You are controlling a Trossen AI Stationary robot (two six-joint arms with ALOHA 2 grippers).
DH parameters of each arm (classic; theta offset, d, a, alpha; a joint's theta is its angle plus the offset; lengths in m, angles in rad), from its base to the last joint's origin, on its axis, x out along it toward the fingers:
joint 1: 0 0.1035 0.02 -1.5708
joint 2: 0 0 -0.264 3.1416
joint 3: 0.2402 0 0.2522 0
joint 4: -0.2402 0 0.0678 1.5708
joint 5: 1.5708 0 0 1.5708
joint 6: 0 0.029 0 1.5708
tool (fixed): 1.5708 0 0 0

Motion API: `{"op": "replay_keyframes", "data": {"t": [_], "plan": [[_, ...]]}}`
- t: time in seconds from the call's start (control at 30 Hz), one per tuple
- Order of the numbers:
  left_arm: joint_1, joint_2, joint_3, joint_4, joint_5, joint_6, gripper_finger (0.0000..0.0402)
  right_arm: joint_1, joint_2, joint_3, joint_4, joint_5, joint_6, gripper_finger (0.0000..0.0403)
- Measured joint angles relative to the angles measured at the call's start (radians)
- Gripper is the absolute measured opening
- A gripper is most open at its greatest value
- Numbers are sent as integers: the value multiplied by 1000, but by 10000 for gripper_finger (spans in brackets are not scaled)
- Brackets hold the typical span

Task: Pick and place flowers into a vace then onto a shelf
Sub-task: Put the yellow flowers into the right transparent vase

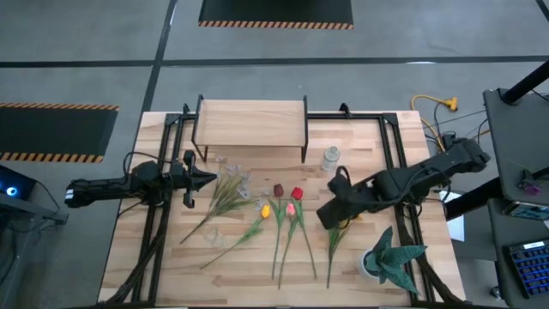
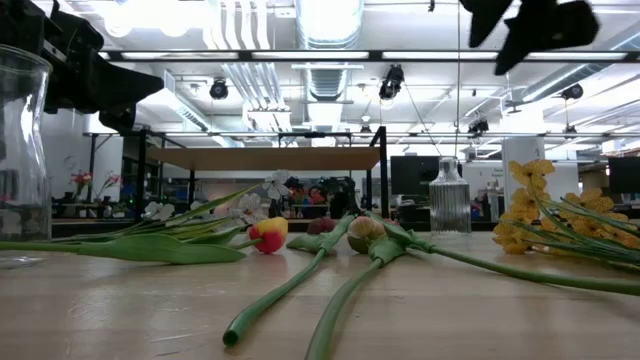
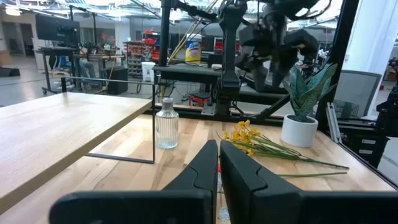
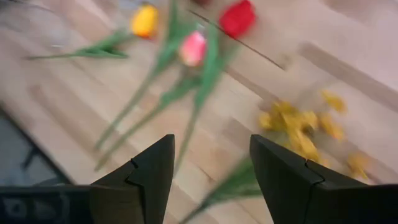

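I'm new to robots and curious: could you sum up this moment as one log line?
left gripper: shut, empty, beside pale flowers | right gripper: fingers open, empty, above yellow bunch | shelf: bare

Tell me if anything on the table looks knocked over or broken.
Nothing stands out. The flowers lie loose on the table, unbagged but intact; the ribbed glass bottle beside the shelf and potted plant near the table's corner stand upright.
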Motion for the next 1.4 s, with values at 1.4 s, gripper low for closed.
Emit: {"op": "replay_keyframes", "data": {"t": [1.4], "plan": [[1,0,0,-30,1,0,1,19,599,120,-206,-281,228,201]]}}
